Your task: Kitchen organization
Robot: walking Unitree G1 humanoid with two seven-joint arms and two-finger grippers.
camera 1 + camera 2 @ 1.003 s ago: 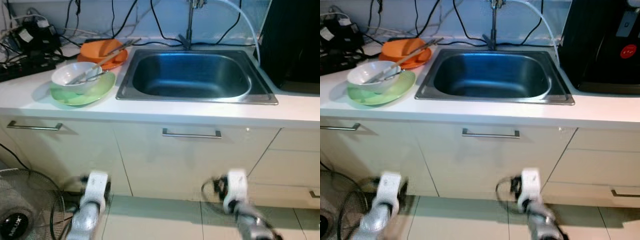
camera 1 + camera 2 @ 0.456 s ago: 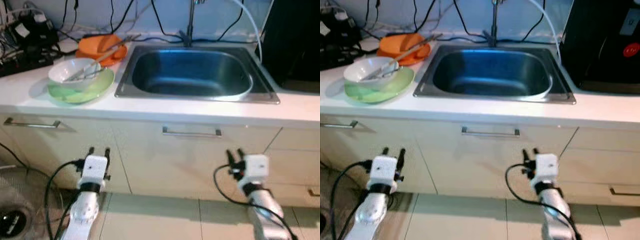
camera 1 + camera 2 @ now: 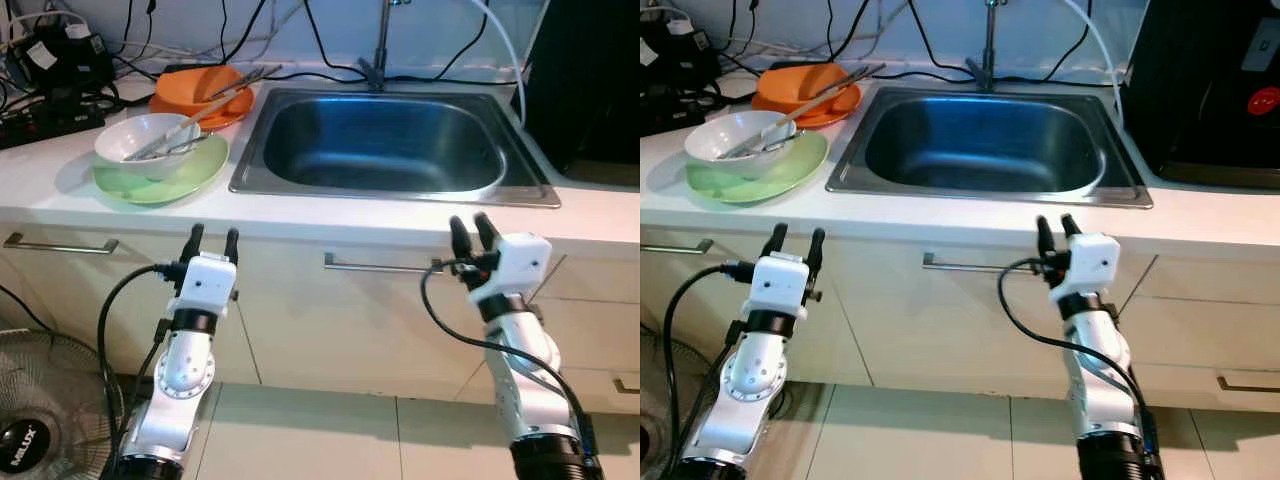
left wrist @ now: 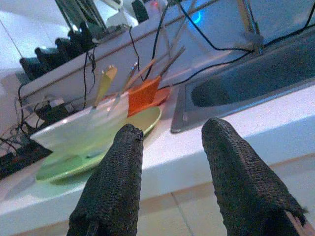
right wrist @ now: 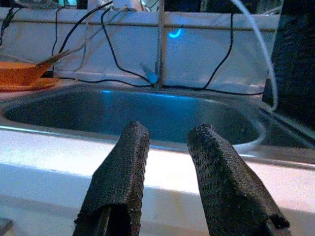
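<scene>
Both claws are raised in front of the cabinets just above counter height, each with fingers spread and nothing in them: the left gripper [image 3: 211, 240] in front of the dishes, the right gripper [image 3: 473, 232] in front of the sink [image 3: 390, 185]. Beside the sink, on the counter [image 3: 330, 220], a white bowl [image 3: 145, 143] with utensils sits on a green plate [image 3: 160, 180], an orange dish [image 3: 200, 95] with chopsticks behind it. Nothing looks tidied yet; every dish remains to be handled, I'd say.

a white countertop [image 3: 300, 215] is running above cream cabinets [image 3: 300, 320] with metal handles [image 3: 383, 267]; pale floor tiles [image 3: 330, 435] are lying below, a fan [image 3: 40, 420] standing at left.
</scene>
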